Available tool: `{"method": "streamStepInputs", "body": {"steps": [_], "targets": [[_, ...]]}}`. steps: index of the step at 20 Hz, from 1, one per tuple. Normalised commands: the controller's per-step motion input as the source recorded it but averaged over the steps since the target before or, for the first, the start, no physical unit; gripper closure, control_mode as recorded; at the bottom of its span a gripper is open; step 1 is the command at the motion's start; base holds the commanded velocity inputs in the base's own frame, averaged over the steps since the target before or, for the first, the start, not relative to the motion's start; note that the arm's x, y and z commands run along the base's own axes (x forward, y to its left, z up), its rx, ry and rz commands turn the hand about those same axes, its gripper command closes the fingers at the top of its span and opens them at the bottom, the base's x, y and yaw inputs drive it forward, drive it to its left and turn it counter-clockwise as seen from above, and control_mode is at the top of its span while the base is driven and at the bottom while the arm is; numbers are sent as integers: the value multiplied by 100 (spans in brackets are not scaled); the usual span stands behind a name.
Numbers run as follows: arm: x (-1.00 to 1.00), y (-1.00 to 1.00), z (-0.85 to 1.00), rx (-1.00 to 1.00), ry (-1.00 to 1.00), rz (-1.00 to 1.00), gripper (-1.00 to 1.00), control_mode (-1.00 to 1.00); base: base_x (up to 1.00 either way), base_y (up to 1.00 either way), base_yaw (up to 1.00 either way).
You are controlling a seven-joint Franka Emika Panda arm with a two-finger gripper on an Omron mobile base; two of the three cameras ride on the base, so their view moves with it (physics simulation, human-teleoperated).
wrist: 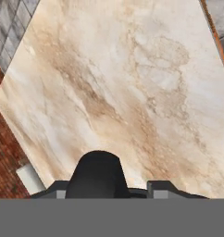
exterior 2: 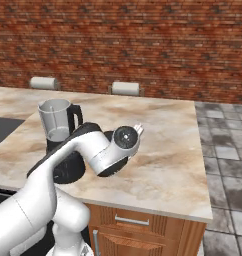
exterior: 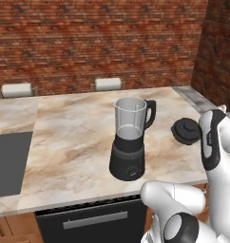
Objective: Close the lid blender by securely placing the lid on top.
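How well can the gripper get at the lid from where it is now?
Probably yes. The lid is already held in the gripper, above the counter, apart from the blender, with nothing on top of it.

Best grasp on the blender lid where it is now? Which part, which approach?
Probably the raised centre knob, from straight above. The lid is held tilted in the gripper, above the marble counter, right of the blender and apart from it. The low disc offers little side purchase. In the hand view a dark shape, likely the lid, is at the gripper.
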Motion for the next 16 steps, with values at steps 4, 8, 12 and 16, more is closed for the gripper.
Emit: {"method": "streamStepInputs", "body": {"steps": [4, 8, 12, 16], "targets": [[-12, 17, 74, 0, -1, 0, 100, -100, 0, 0, 0], [-8, 8, 69, 0, 5, 0, 100, -100, 0, 0, 0], [-4, 13, 62, 0, 0, 0, 100, -100, 0, 0, 0], [-5, 18, 47, 0, 0, 0, 100, -100, 0, 0, 0]]}}
